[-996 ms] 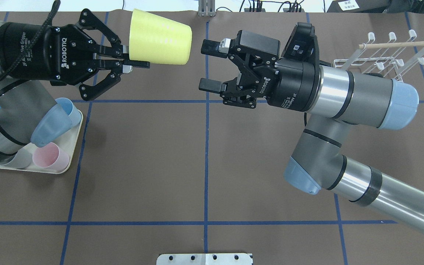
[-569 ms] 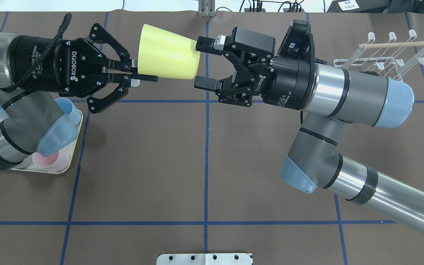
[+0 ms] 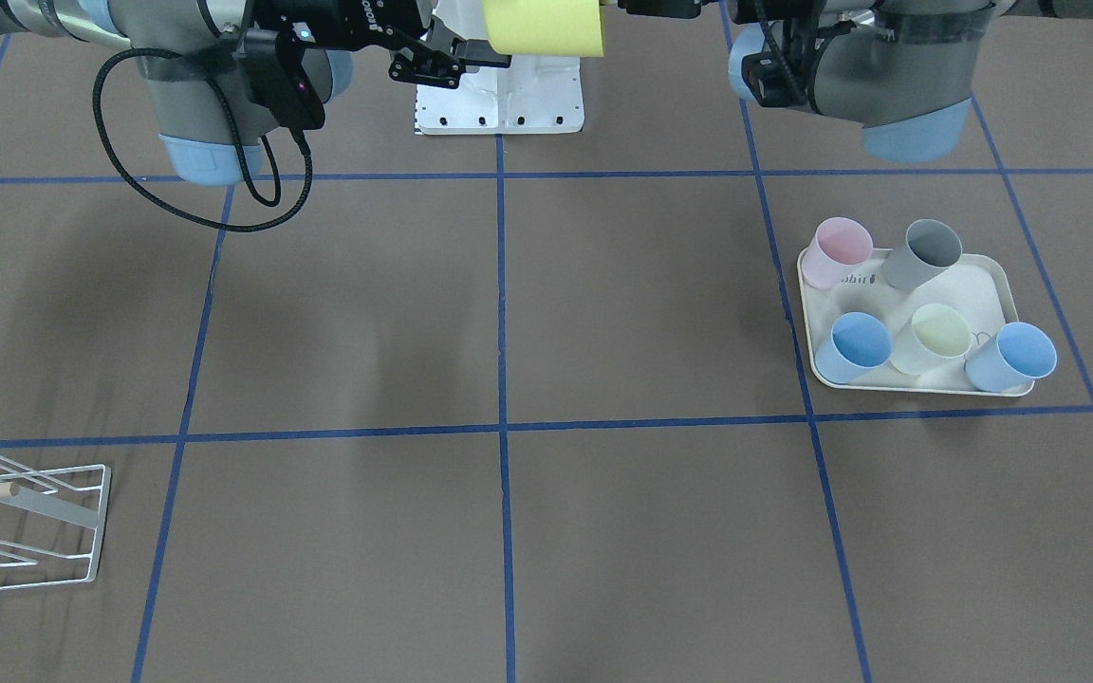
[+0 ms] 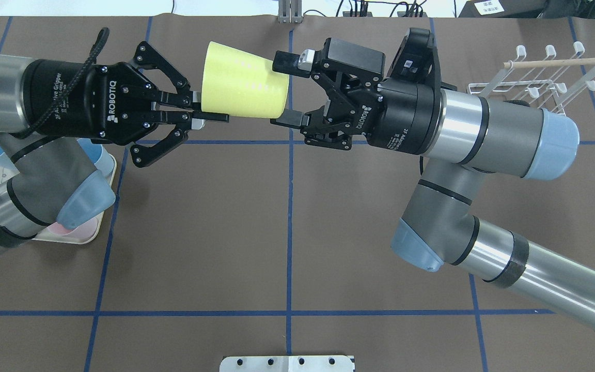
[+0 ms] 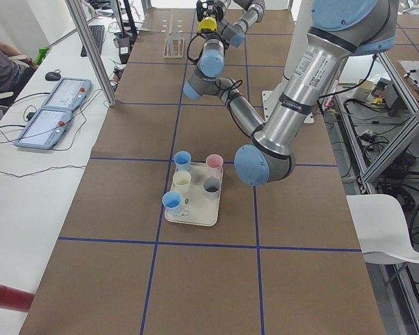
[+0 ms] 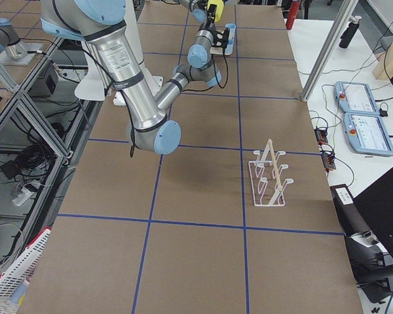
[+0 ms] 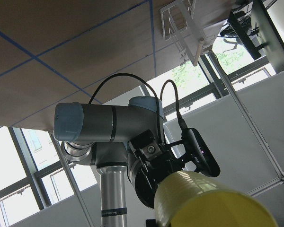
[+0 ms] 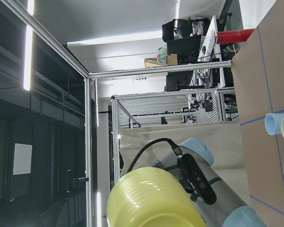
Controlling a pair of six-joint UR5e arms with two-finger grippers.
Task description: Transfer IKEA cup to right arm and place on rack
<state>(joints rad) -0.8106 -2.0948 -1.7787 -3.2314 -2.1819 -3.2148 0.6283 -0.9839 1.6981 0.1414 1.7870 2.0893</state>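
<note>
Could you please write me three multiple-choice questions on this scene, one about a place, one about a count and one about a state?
1. In the overhead view, where does the rack stand?
A. Far right
B. Far left
C. Centre

2. How many cups stand on the tray?
A. Three
B. Five
C. Seven

3. What is the left gripper doing?
A. Hanging open over the tray
B. Gripping the rack's dowel
C. Pinching the yellow cup by its rim

Answers: 1 A, the rack sits by the right edge, beyond the right arm. 2 B, the front-facing view shows five on the tray. 3 C, its fingers are closed on the rim, with the cup held in the air.
</note>
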